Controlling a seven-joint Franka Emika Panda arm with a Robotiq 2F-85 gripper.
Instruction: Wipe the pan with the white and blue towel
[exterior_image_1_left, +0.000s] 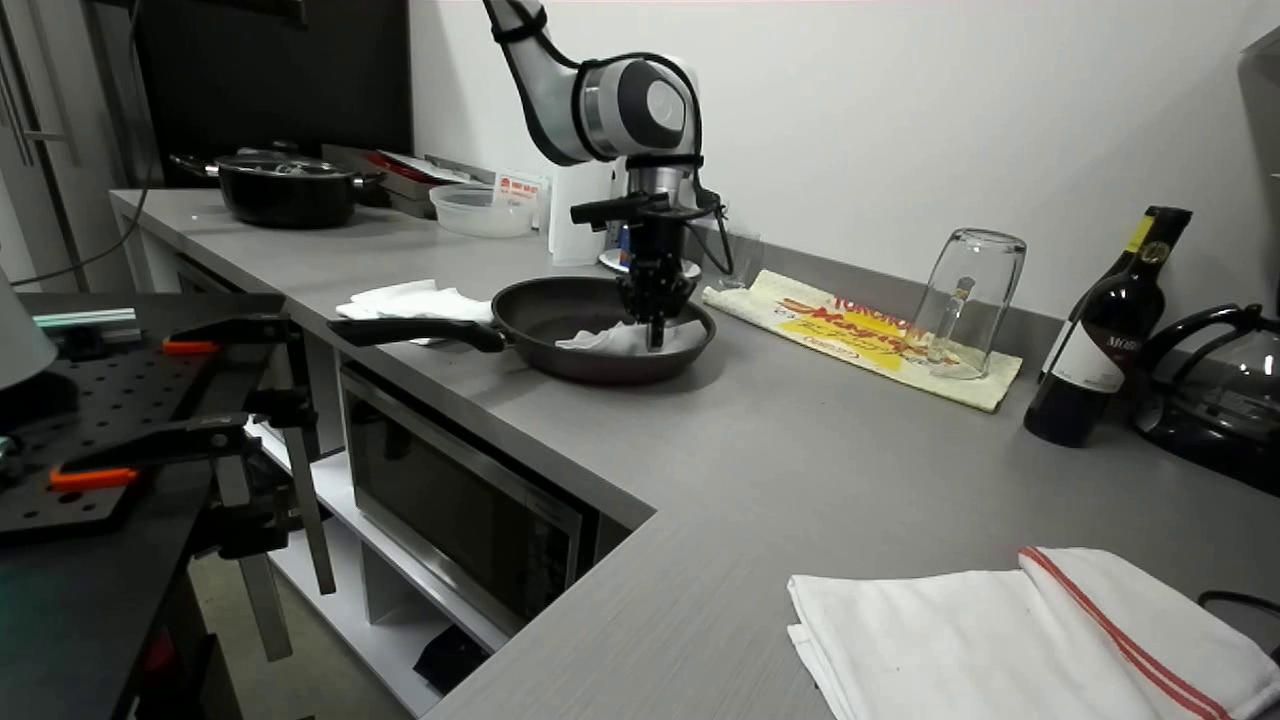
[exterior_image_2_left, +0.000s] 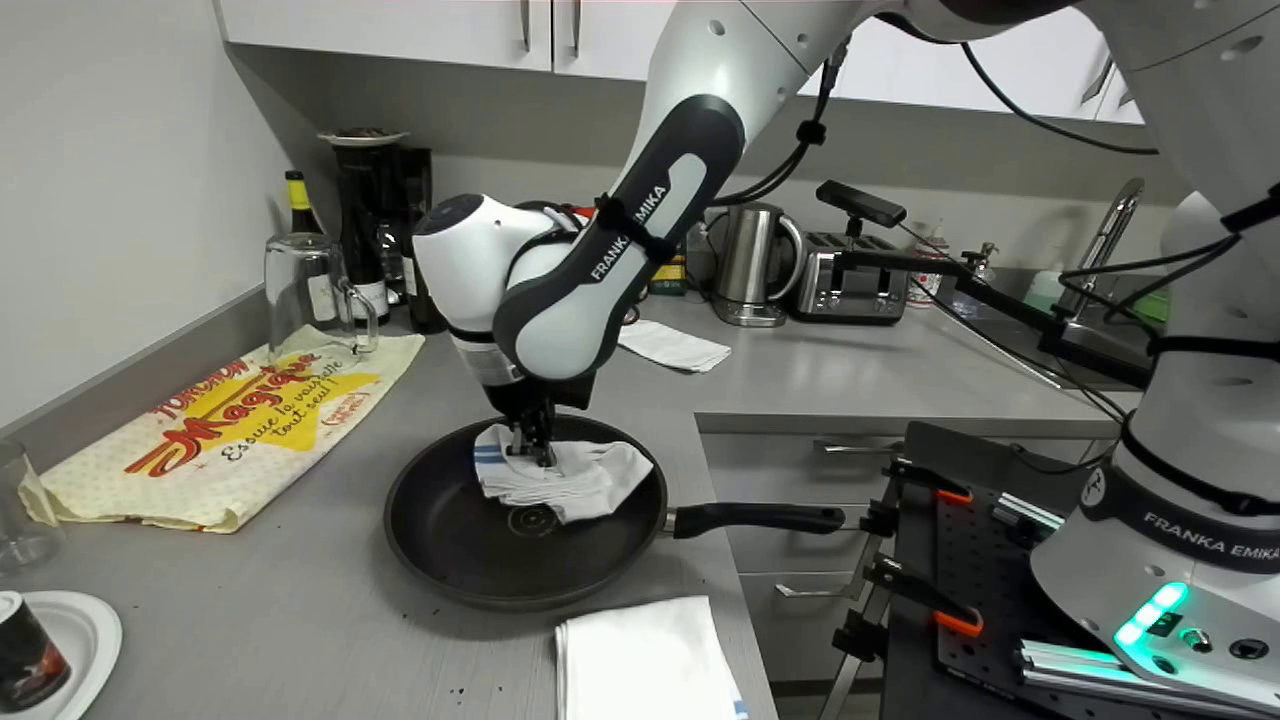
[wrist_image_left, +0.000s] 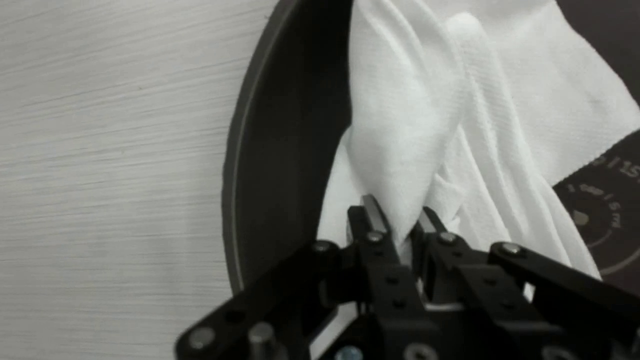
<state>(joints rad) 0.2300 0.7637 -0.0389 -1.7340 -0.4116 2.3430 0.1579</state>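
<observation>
Well, the towel (exterior_image_2_left: 580, 484) in the jaws partly hides the pan (exterior_image_2_left: 490, 560).

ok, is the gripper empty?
No, the wrist view shows the gripper closed on a fold of the white towel that lies in the pan.

Grey counter (exterior_image_1_left: 850, 480), L-shaped, with inner corner. Directly on it: pan (exterior_image_2_left: 465, 540), near edge, with handle (exterior_image_2_left: 755, 517) past it; folded white towel (exterior_image_2_left: 645, 655) just beside, blue mark at one side; printed cloth (exterior_image_2_left: 275, 430), laid flat; plate (exterior_image_2_left: 95, 625) near glass (exterior_image_2_left: 22, 530); wine bottle (exterior_image_1_left: 1100, 340) beside coffee maker (exterior_image_2_left: 365, 190); red-striped towel (exterior_image_1_left: 960, 640), folded; kettle (exterior_image_2_left: 745, 265) just beside toaster (exterior_image_2_left: 845, 295); farther along, pot (exterior_image_1_left: 285, 197) and tub (exterior_image_1_left: 468, 217). Dark specks (exterior_image_2_left: 452, 690) near pan.
</observation>
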